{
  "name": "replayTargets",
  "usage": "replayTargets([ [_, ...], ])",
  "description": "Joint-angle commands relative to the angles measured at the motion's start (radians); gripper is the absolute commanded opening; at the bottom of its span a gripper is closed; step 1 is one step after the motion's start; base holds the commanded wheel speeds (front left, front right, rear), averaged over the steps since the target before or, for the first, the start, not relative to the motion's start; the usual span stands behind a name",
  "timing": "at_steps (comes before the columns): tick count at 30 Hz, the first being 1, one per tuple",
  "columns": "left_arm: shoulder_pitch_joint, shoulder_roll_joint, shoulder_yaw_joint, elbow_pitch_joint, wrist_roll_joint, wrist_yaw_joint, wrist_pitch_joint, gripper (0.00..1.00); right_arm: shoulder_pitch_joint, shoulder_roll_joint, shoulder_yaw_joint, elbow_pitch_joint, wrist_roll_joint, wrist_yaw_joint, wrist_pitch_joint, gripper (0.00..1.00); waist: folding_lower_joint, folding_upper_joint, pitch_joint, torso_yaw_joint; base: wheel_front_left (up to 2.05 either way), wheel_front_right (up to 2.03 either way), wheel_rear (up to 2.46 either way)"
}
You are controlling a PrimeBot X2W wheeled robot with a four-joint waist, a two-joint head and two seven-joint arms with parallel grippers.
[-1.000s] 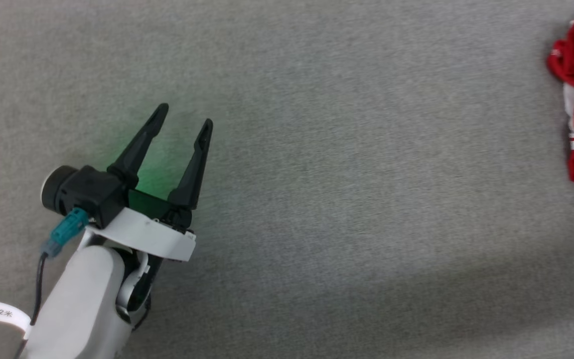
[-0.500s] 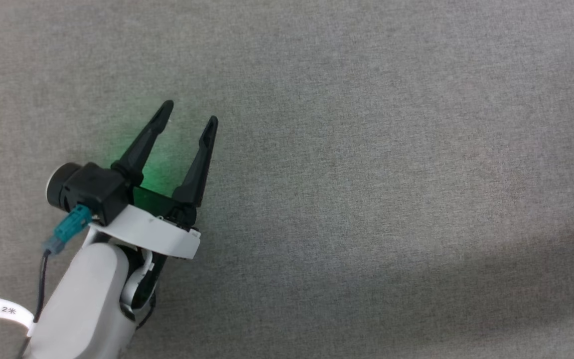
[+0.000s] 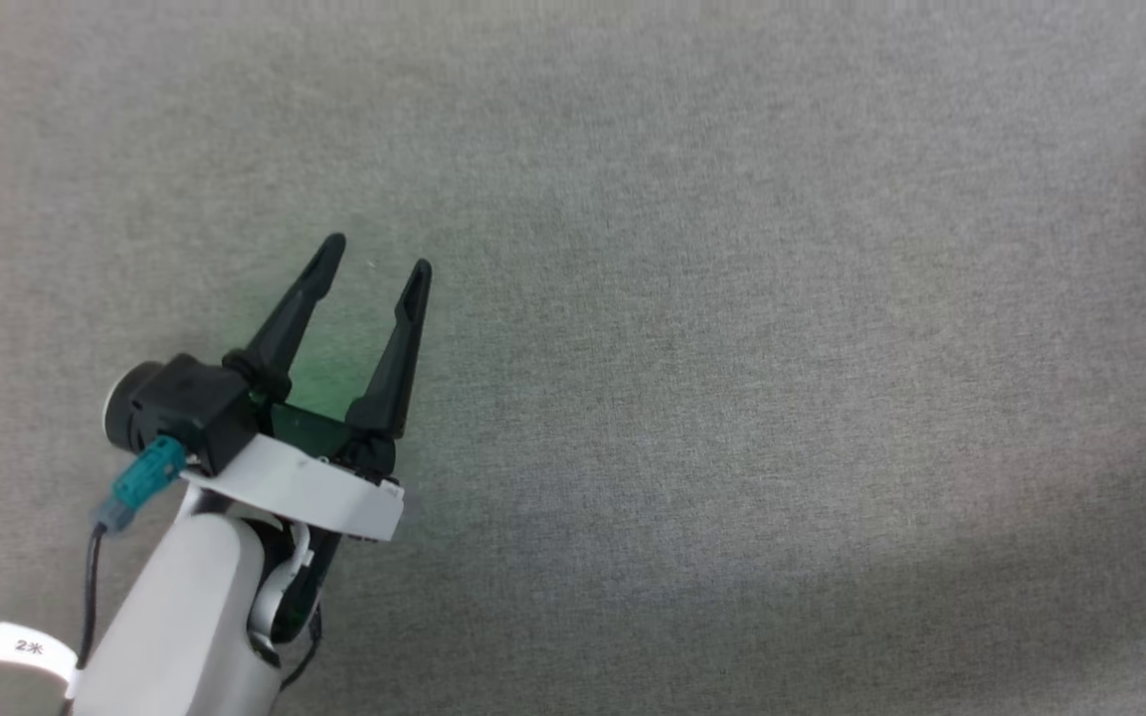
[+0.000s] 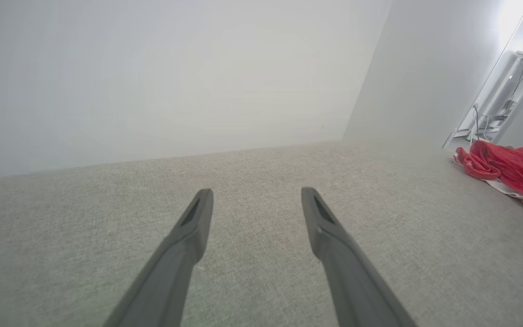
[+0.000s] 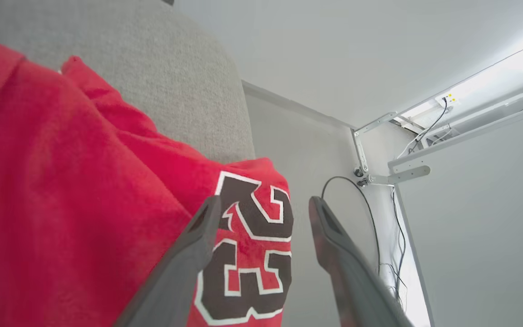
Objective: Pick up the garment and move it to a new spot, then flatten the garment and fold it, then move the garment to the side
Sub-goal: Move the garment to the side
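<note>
Red jersey (image 5: 61, 181) crumpled on grey surface, white-edged black number showing.

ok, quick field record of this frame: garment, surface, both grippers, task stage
garment: red jersey with white trim, crumpled in a heap, at the right edge of the head view
number 23: black with white edging, facing the right wrist camera
grey surface: fabric-covered, garment lies on it
left gripper: open, empty, over bare surface, well apart from the garment
right gripper: fingers spread, close over the garment, nothing clamped between them
task stage: garment not flattened or folded
</note>
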Motion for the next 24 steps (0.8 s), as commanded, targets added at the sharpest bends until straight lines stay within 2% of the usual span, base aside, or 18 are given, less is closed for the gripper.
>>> replayTargets([
  [1, 0.013, -0.003, 0.005, 0.002, 0.000, -0.002, 0.001, 1.00, -0.002, 0.007, -0.013, 0.006, -0.001, -0.001, -0.012, 1.00, 0.0000, -0.0001, -0.030, 0.012, 0.00, 0.00, 0.00],
  [6, 0.053, -0.017, 0.024, 0.010, 0.010, -0.002, 0.001, 1.00, 0.024, 0.047, -0.053, 0.019, 0.027, -0.001, -0.081, 1.00, 0.0000, -0.0001, -0.099, 0.032, 0.00, 0.00, 0.00],
  [10, 0.099, -0.027, 0.050, 0.016, 0.017, -0.002, 0.001, 1.00, 0.061, 0.096, -0.026, 0.026, 0.064, -0.001, -0.145, 1.00, 0.0000, -0.0001, -0.167, 0.053, 0.00, 0.00, 0.00],
  [17, 0.215, -0.038, 0.116, 0.023, 0.031, 0.002, 0.001, 1.00, 0.179, 0.188, 0.085, 0.015, 0.147, -0.001, -0.253, 1.00, 0.0000, -0.0001, -0.300, 0.089, 0.00, 0.00, 0.00],
  [24, 0.337, -0.050, 0.187, 0.011, 0.035, 0.016, 0.001, 1.00, 0.321, 0.260, 0.162, -0.091, 0.258, -0.001, -0.301, 1.00, 0.0000, -0.0001, -0.415, 0.119, 0.00, 0.00, 0.00],
])
